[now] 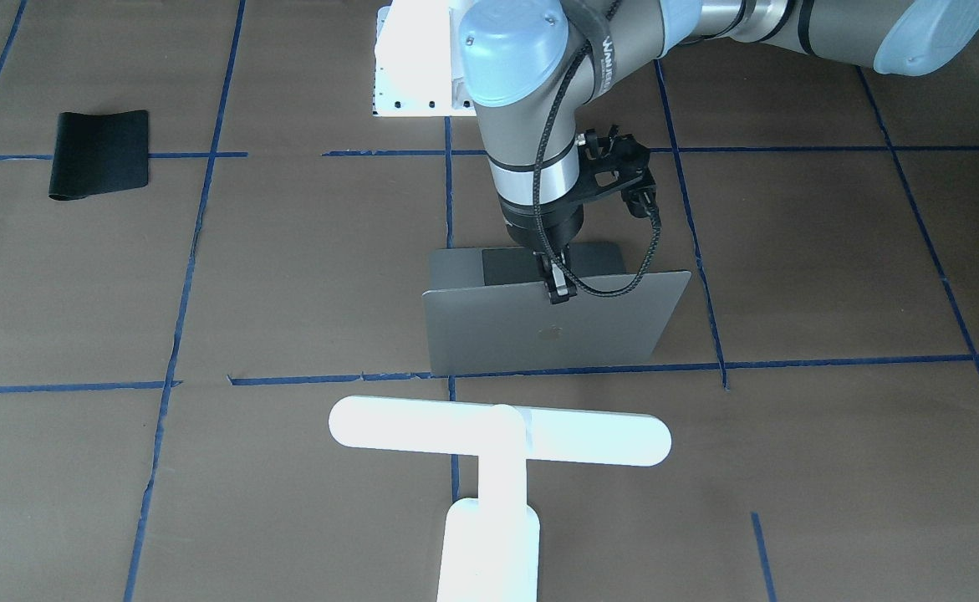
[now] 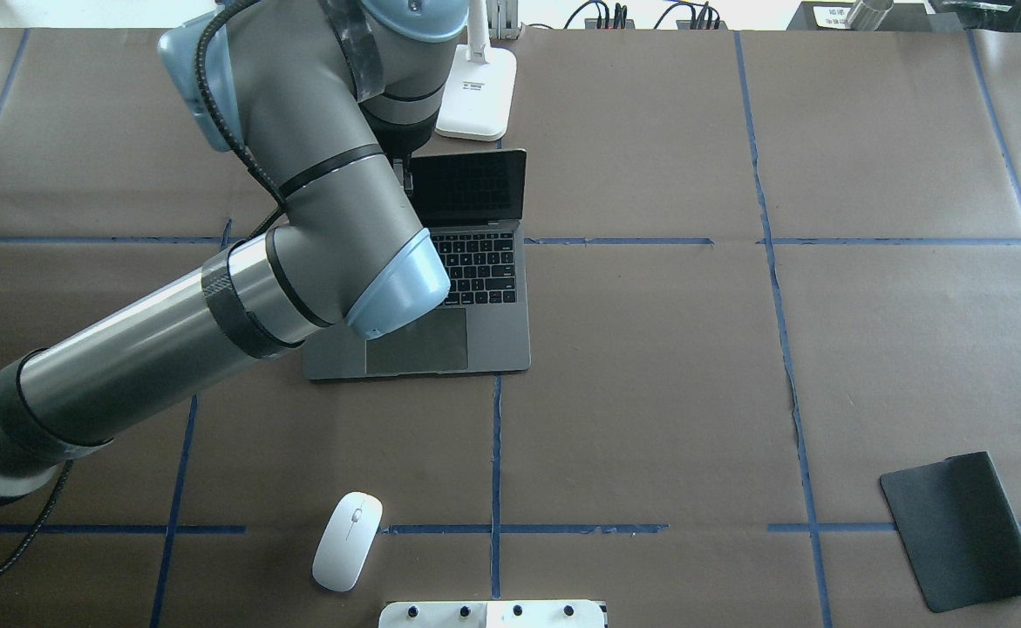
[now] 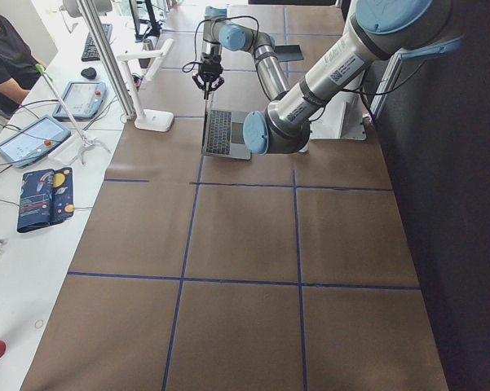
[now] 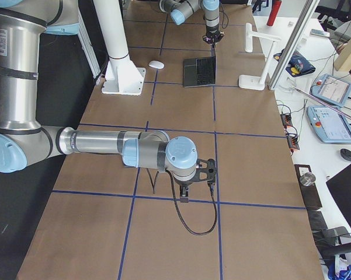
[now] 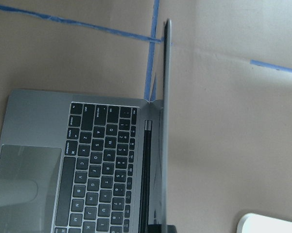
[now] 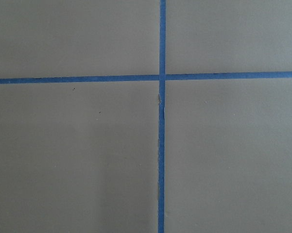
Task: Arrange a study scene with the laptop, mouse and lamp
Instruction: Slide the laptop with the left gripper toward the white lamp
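Laptop (image 2: 484, 340), thin silver-grey metal with a dark keyboard and large trackpad, stands open at mid-table with its lid raised near upright. From the left of the overhead view the robot's left arm reaches across it. The left gripper (image 1: 558, 288) has its fingers closed narrowly on the lid's top edge. That grip suits swinging the screen to a usable angle, which I judge to be the step in hand.

In front of the laptop, slightly left, the small glossy white oval mouse (image 2: 347, 541) lies alone near the robot's edge of the table, well apart from the laptop and not yet set beside it. Just behind the lid, apart from it, stands the bright white T-shaped lamp (image 1: 497, 435), seemingly placed to light the keyboard. Far right lies a black rectangular mat (image 2: 959, 532).

The right gripper (image 4: 185, 195) hangs over bare brown paper, well away from everything. Whether its fingers are open cannot be told.
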